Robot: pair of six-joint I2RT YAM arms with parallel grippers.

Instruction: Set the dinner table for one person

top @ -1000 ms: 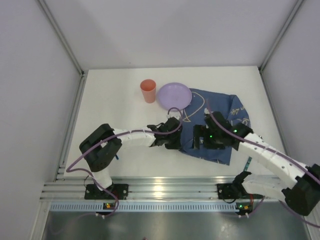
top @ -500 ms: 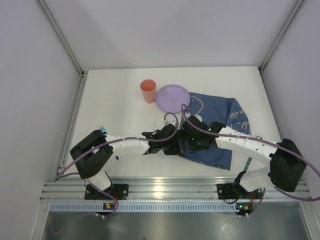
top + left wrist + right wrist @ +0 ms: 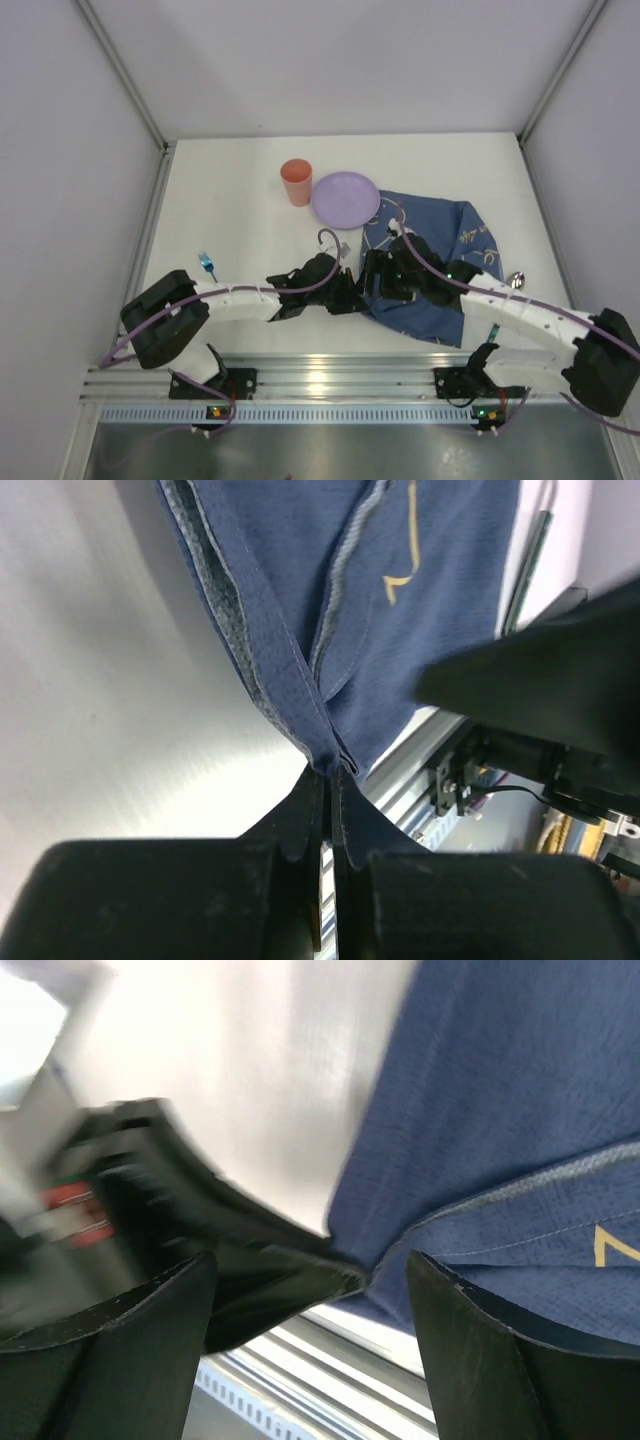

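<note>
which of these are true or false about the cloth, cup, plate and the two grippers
1. The left gripper is shut on a corner of the cloth. True.
2. The right gripper is shut on the cloth. False: its fingers stand wide apart over the cloth.
3. The cup stands left of the plate. True.
4. The cup stands on the cloth. False: it stands on the bare table, off the cloth.
</note>
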